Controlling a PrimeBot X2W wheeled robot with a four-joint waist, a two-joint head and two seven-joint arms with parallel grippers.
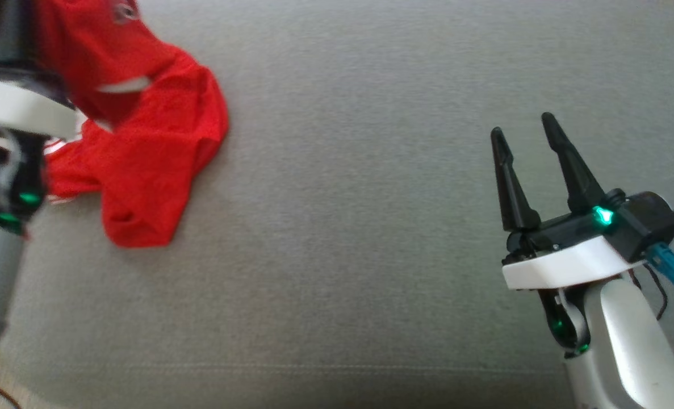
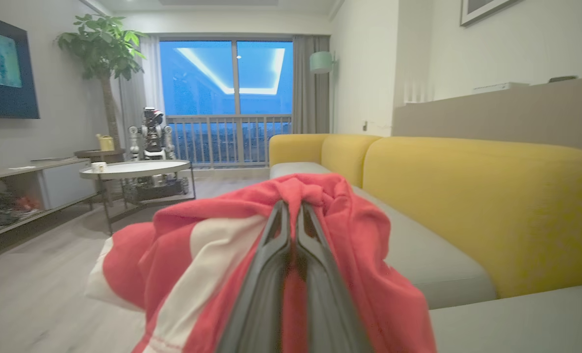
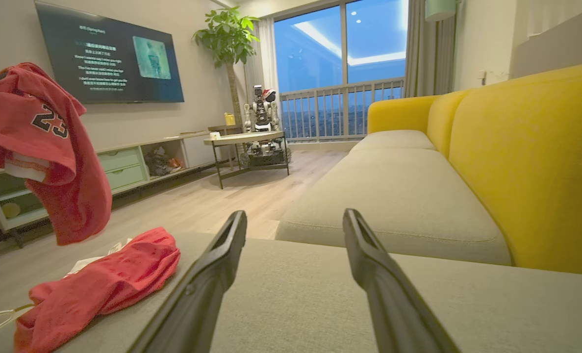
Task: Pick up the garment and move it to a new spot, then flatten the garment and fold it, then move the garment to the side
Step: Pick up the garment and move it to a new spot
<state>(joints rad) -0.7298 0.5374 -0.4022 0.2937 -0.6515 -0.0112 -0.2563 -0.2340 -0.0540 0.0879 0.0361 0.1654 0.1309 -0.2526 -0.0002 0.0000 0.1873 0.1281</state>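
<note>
Left wrist view showed the left hand point(image 2: 293, 211) pinching the garment point(image 2: 369, 264); trailing cloth's drag could slip it free. Right hand point(image 1: 522, 124) gaped.

Left end effector point(image 2: 293, 205) clamped; right point(image 1: 522, 124) splayed

Garment point(image 1: 155, 147) made of soft red cloth w/ white trim, matt; seat cushion point(image 1: 371, 227) covered in grey woven fabric, also matt.

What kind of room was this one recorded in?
Most likely a home living room: a yellow sofa, a wall-mounted TV, and a coffee table near the balcony window.
</note>
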